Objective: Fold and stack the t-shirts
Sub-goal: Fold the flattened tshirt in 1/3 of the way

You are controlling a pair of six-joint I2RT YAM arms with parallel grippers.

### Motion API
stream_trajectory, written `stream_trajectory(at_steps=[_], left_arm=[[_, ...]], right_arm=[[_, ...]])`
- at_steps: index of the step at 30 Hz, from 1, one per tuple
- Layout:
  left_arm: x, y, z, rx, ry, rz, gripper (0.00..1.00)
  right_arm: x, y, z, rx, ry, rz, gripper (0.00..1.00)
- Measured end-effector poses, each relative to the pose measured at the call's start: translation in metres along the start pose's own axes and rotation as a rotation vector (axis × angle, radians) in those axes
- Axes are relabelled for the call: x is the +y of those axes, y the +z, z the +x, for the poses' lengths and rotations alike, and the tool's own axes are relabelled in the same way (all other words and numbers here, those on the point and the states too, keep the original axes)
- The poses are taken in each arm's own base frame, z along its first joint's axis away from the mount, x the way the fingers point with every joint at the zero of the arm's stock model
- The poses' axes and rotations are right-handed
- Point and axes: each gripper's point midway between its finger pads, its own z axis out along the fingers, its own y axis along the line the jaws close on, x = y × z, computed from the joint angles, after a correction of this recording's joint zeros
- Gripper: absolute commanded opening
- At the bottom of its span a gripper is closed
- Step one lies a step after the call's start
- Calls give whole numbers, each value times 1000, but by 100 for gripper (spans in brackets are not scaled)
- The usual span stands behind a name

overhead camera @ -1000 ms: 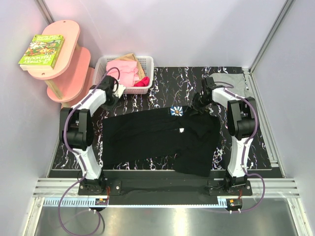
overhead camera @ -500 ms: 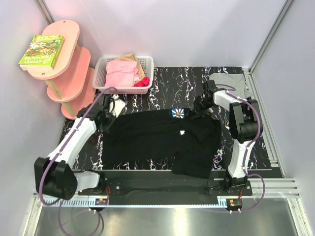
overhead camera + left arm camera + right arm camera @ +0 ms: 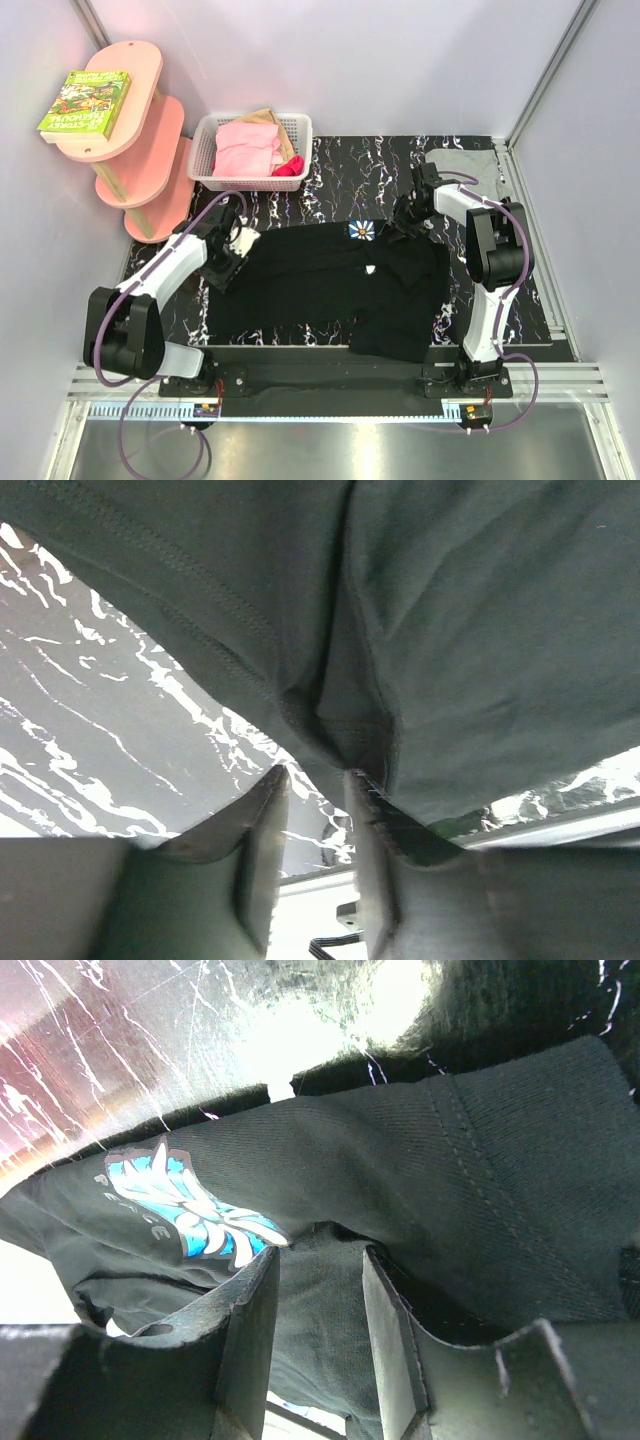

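The black t-shirt (image 3: pixel 320 285) lies spread across the dark marbled table (image 3: pixel 345 170), with its blue-and-white flower print (image 3: pixel 360 230) at its far edge. My left gripper (image 3: pixel 226 264) is at the shirt's left end. In the left wrist view its jaws (image 3: pixel 312 775) stand narrow, and a puckered fold of black cloth (image 3: pixel 450 630) lies just beyond their tips. My right gripper (image 3: pixel 400 226) is at the shirt's far right corner. In the right wrist view (image 3: pixel 320 1255) black cloth (image 3: pixel 480 1160) fills the jaws, beside the flower print (image 3: pixel 190 1210). The light grey t-shirt (image 3: pixel 465 163) lies folded at the back right.
A white basket (image 3: pixel 305 150) holding pink and red clothes stands at the back left of the table. A pink shelf (image 3: pixel 135 150) with a green book (image 3: pixel 85 102) stands beyond the left edge. A metal rail (image 3: pixel 320 375) runs along the near edge.
My left arm has swung from the basket down to the shirt's left end. The shirt's far left corner has shifted inward. My right gripper has stayed at the far right corner.
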Motion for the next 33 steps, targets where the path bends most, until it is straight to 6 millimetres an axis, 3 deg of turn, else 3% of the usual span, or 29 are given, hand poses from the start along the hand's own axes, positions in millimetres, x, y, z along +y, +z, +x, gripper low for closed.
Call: stream_trajectory(at_steps=[1, 9, 17, 21, 22, 25, 29, 33], left_arm=[[-1, -1, -1, -6, 0, 5, 50], [-8, -23, -8, -80, -10, 35, 55], [-14, -20, -9, -77, -7, 68, 56], [-17, -11, -8, -36, -2, 89, 42], [-17, -8, -7, -21, -1, 94, 27], [-16, 3, -7, 24, 3, 104, 0], [-11, 10, -14, 43, 9, 93, 0], [5, 0, -31, 11, 20, 34, 0]], right_arm=[[0, 0, 0, 0, 0, 0, 46], [0, 0, 0, -1, -2, 0, 45], [0, 0, 0, -1, -2, -1, 45], [0, 0, 0, 0, -2, -1, 45], [0, 0, 0, 0, -2, -1, 45], [0, 0, 0, -1, -2, -1, 44], [0, 0, 0, 0, -2, -1, 44], [0, 0, 0, 0, -2, -1, 44]])
